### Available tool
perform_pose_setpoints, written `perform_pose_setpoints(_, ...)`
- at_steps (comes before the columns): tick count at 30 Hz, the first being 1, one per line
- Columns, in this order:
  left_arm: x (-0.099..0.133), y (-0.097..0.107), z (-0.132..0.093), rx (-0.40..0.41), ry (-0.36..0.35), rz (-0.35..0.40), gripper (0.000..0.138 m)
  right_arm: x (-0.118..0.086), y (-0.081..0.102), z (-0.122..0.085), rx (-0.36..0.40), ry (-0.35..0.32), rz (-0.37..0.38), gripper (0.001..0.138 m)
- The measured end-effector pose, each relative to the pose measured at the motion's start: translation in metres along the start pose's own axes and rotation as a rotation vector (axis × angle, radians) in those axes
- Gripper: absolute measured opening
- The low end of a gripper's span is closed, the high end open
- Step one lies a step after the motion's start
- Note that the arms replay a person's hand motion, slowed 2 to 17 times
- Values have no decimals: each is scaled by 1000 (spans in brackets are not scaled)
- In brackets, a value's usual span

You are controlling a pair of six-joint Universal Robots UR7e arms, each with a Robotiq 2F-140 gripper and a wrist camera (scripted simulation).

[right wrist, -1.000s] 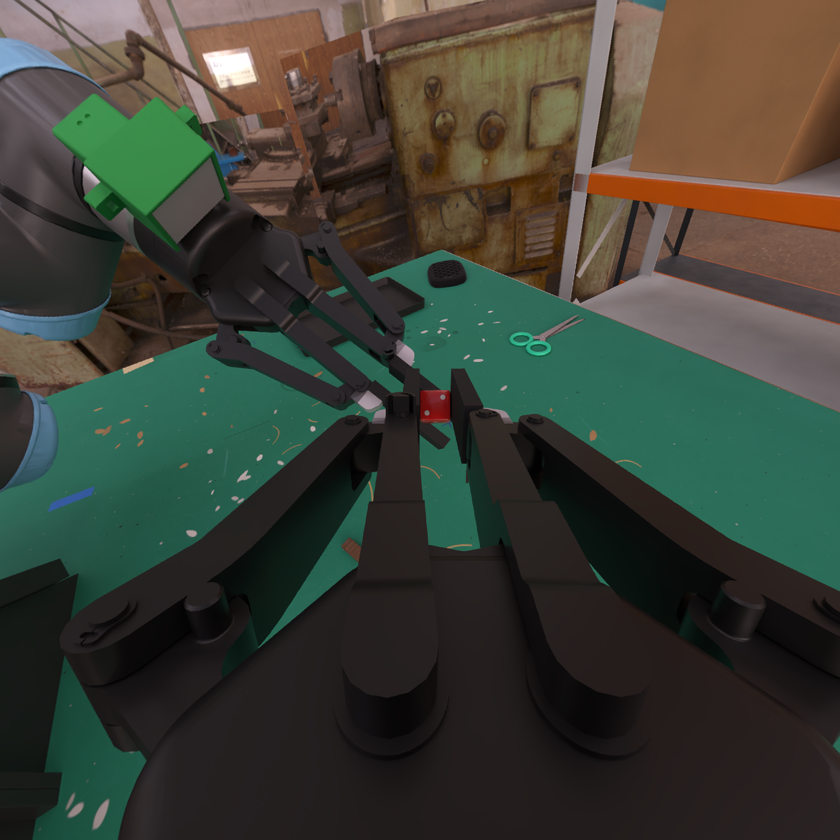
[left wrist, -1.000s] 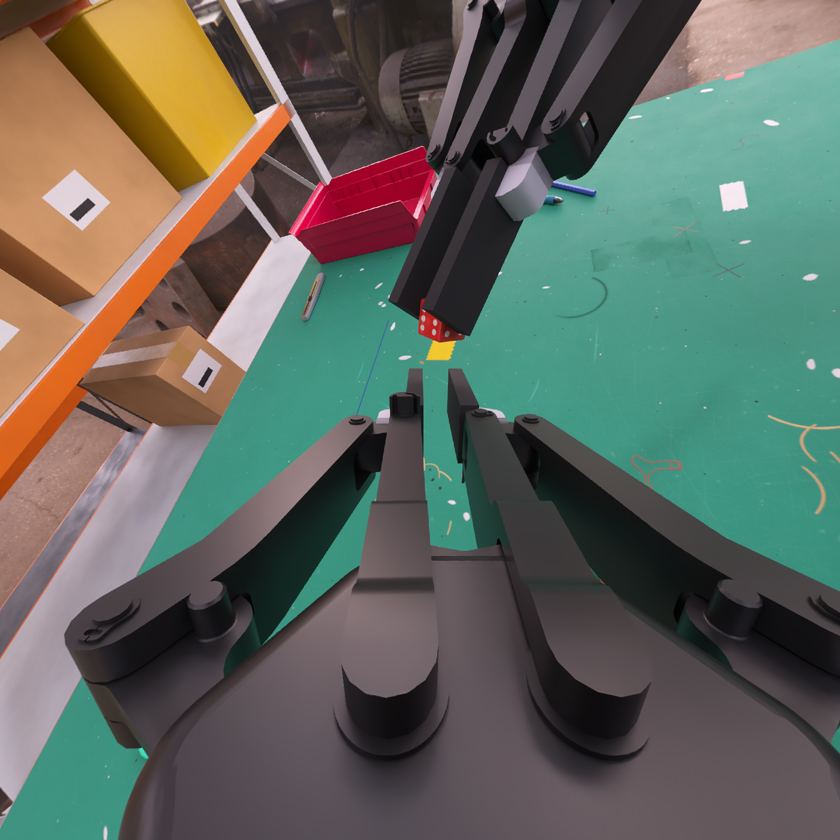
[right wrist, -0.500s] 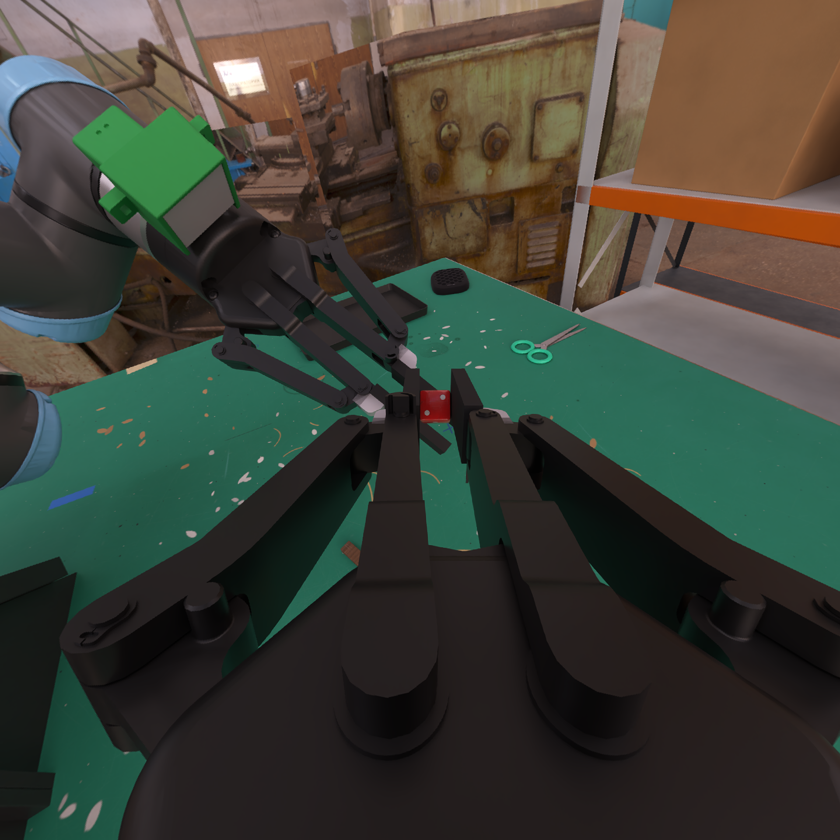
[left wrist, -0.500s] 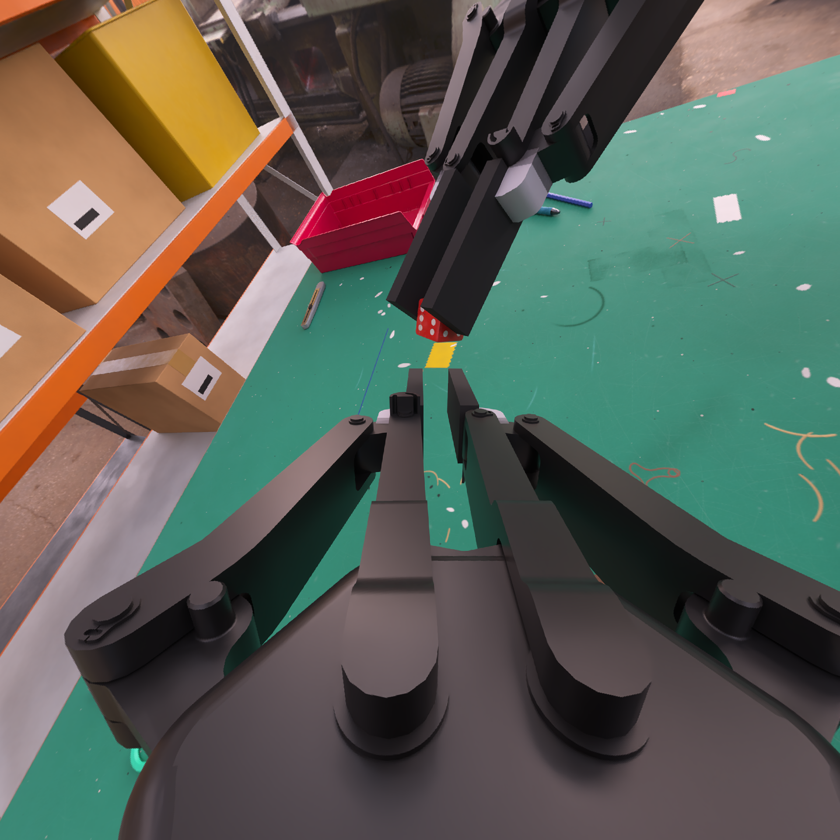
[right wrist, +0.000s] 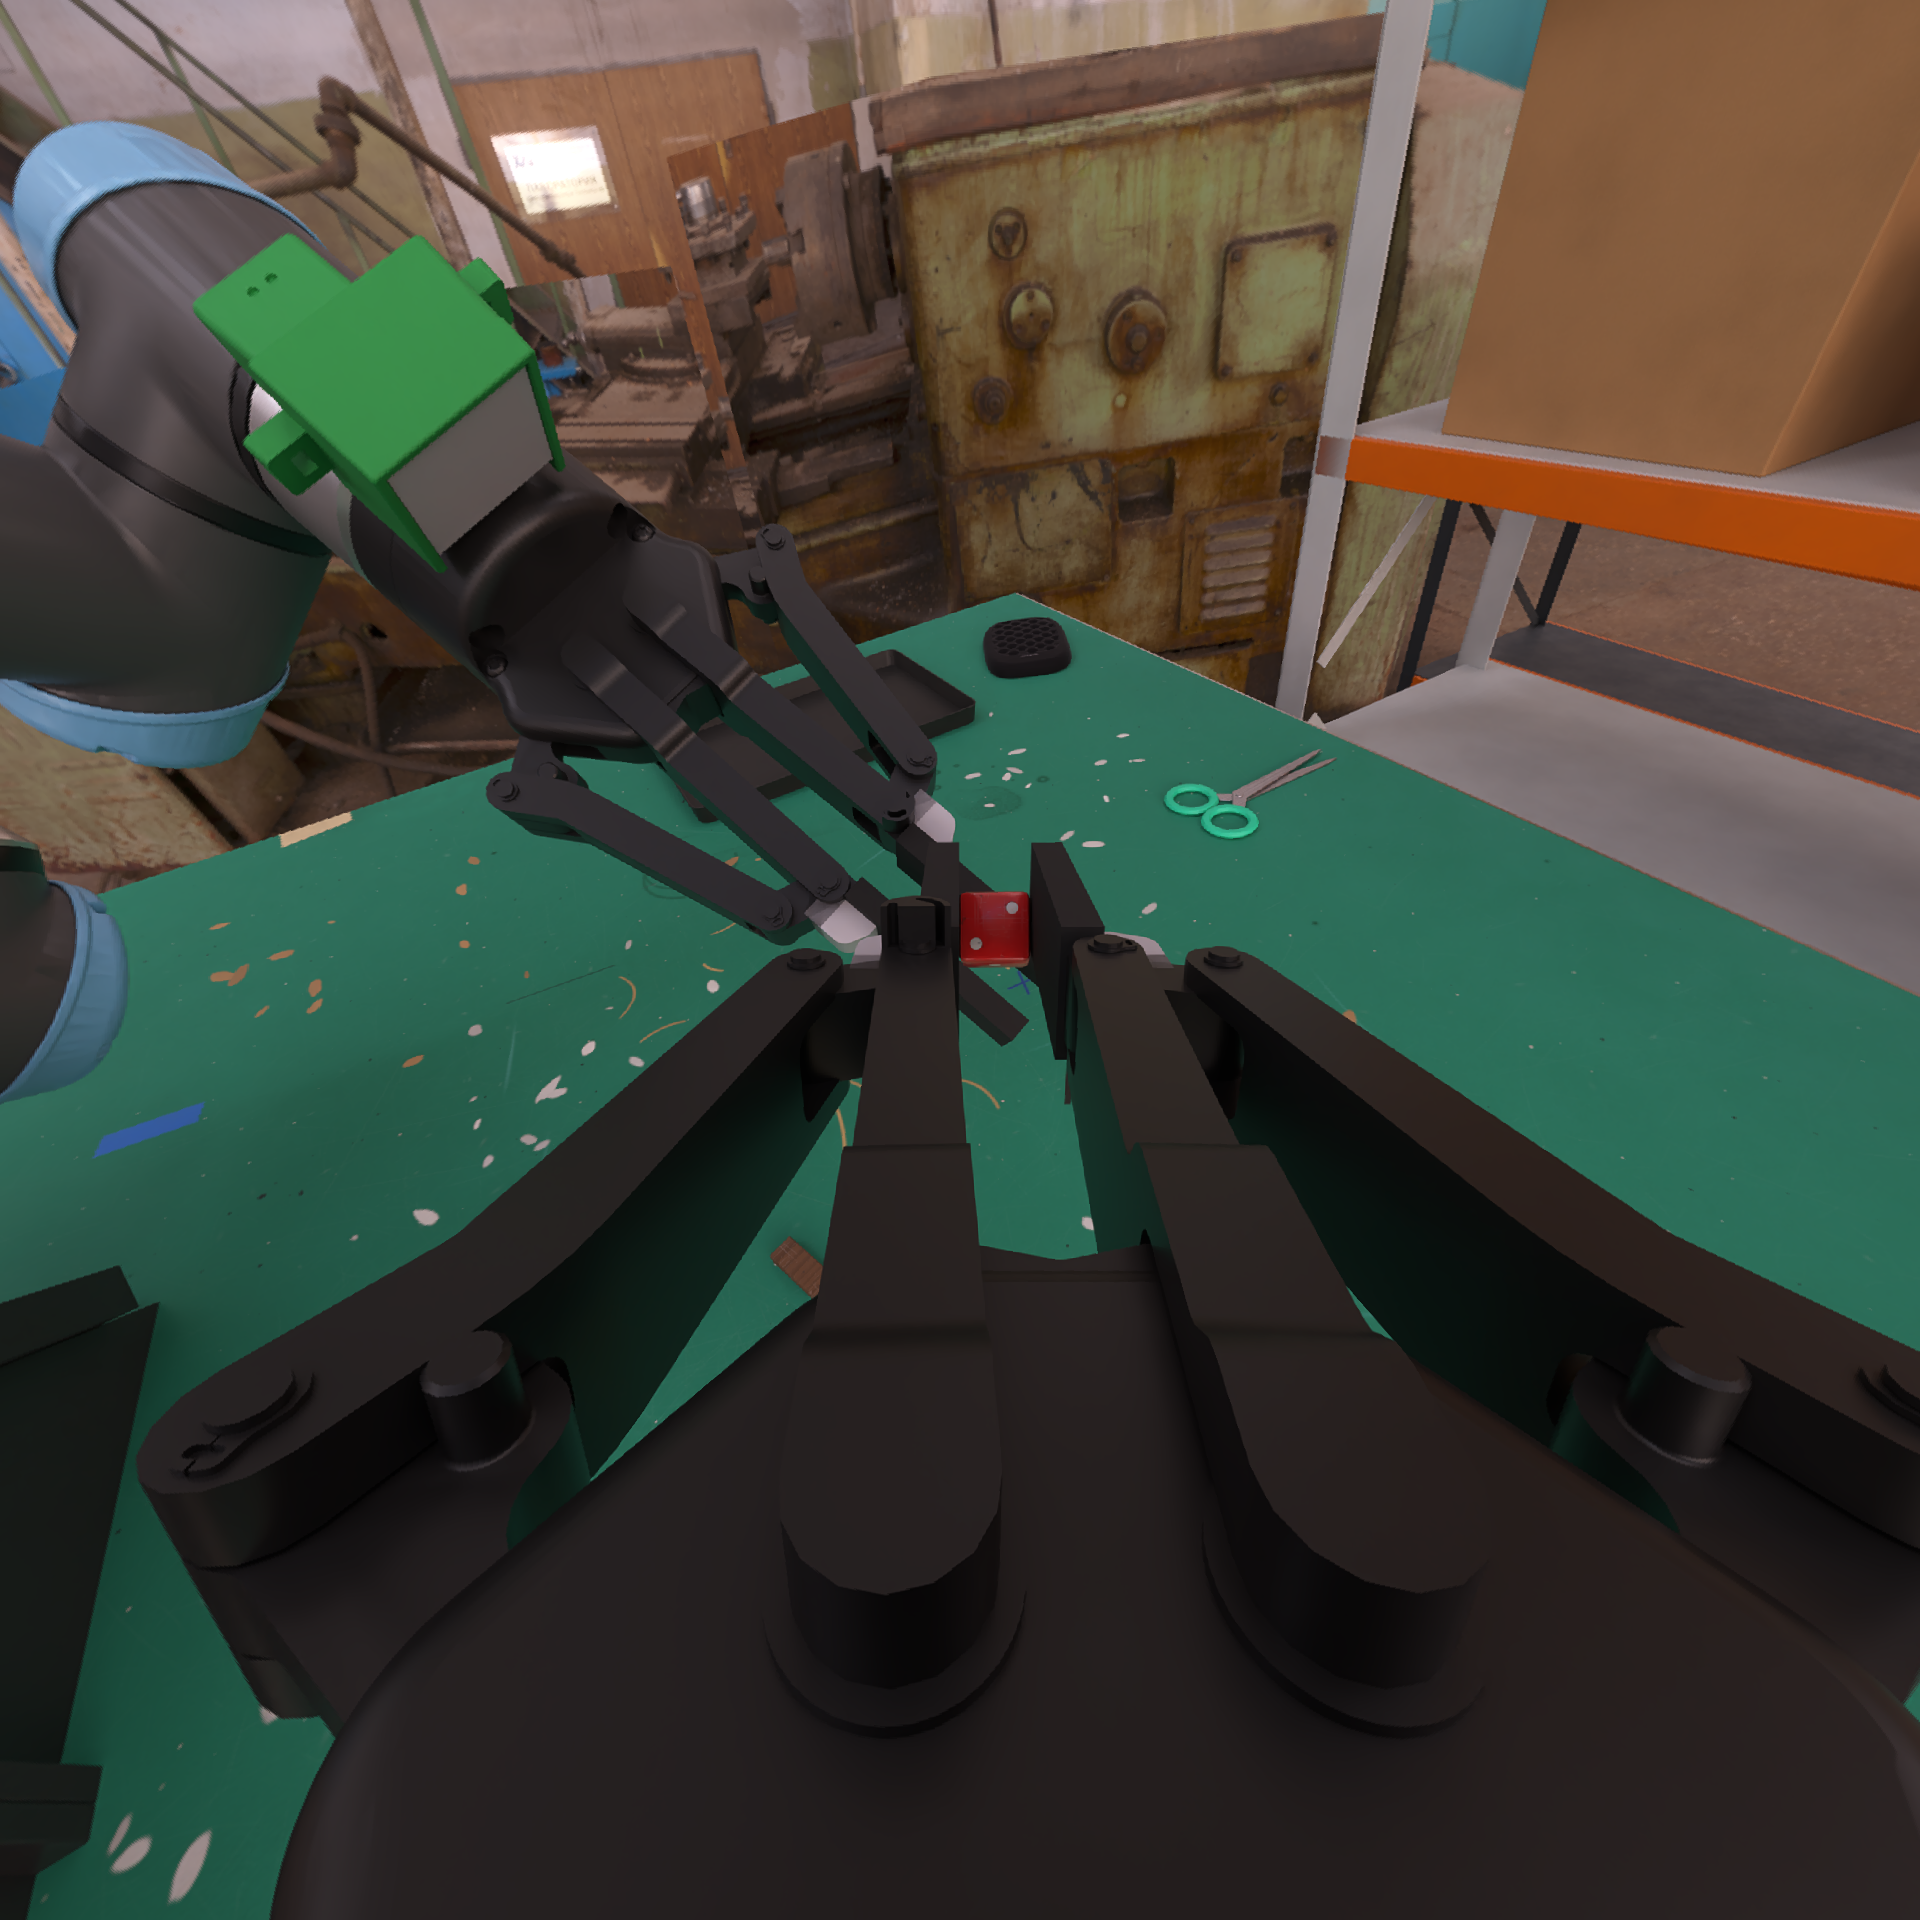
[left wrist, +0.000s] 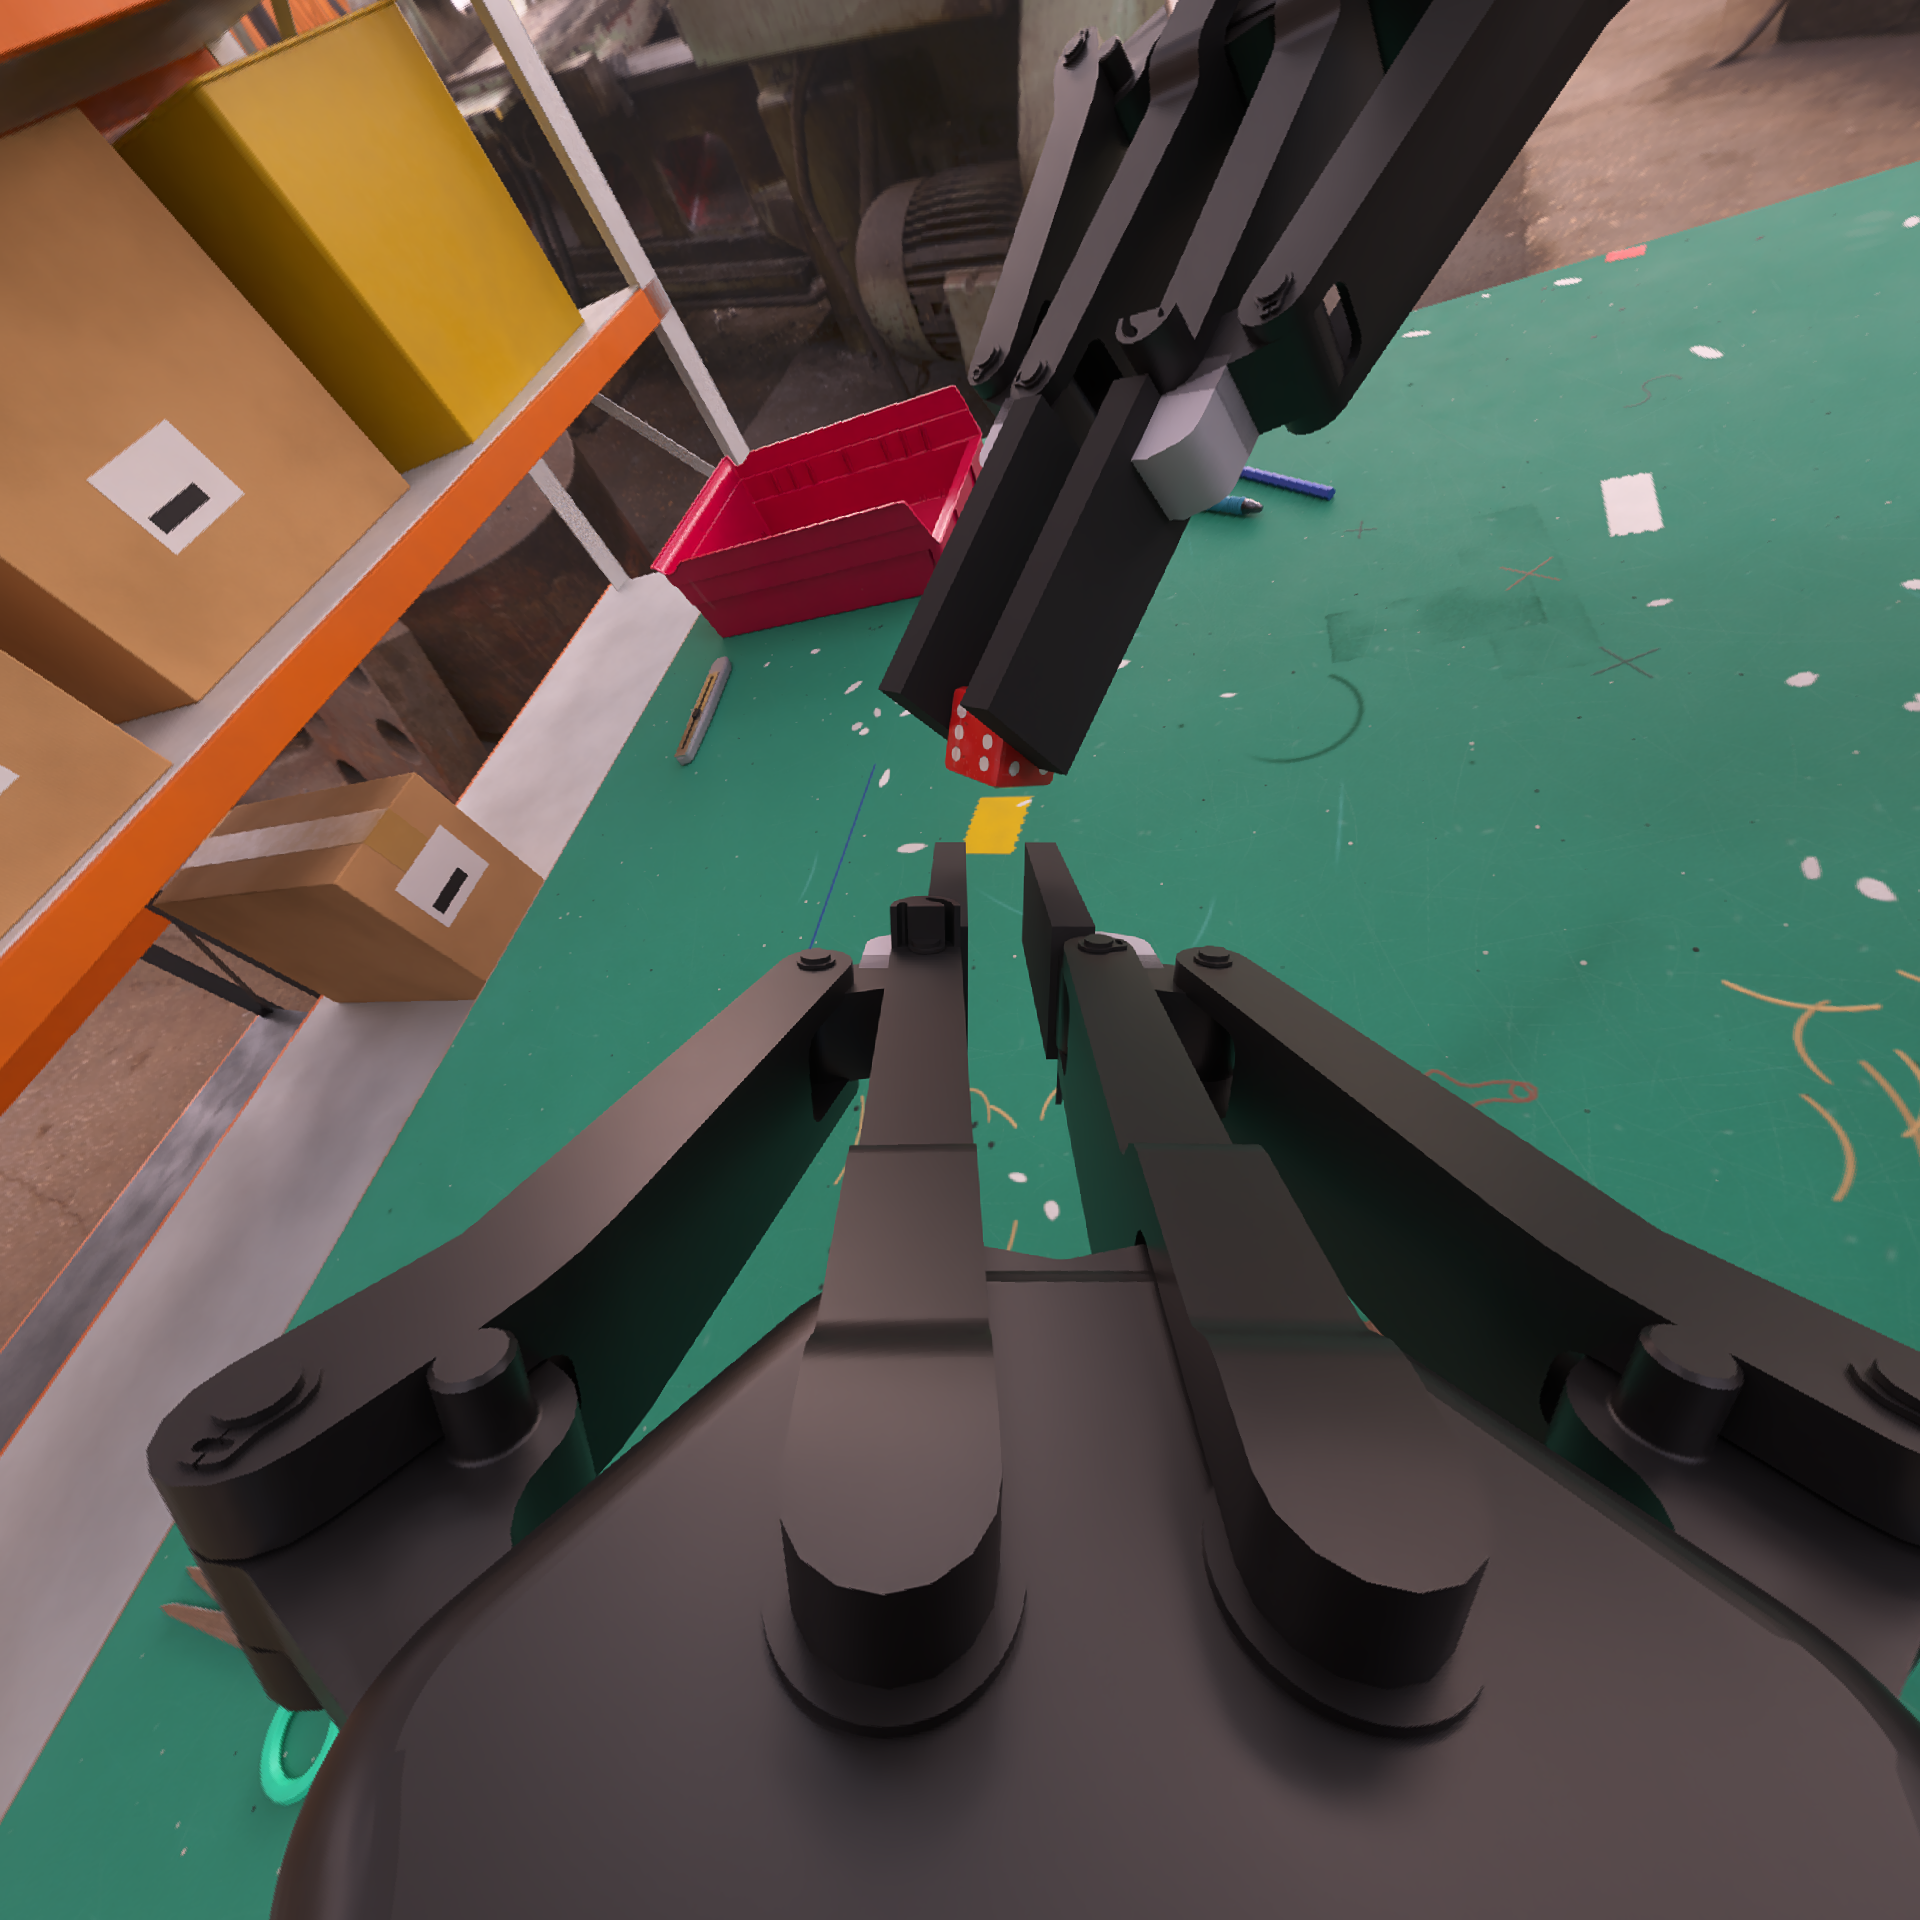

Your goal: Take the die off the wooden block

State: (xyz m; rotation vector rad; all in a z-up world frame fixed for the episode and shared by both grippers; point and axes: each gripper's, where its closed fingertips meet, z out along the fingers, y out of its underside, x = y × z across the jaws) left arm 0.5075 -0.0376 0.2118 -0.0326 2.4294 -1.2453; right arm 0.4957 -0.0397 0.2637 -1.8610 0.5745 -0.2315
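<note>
1. Die (right wrist: pixel 994 928), red with white dots, sits pinched between the right gripper (right wrist: pixel 997 914) fingers, above the green counter (left wrist: pixel 1455 831), toward the edge by the shelves.
2. A wooden block shows in the right wrist view.
3. Left gripper (left wrist: pixel 994 883) hangs nearby, jaws nearly together, holding nothing.
4. Advice: keep the squeeze steady and carry the die clear of the left gripper before lowering.
</note>
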Motion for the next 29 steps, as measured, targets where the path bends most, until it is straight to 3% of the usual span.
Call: perform_pose_setpoints(29, 3, -5, -3, 30, 25, -12, 15, -4, 0, 2, -9, -4, -29, 18)
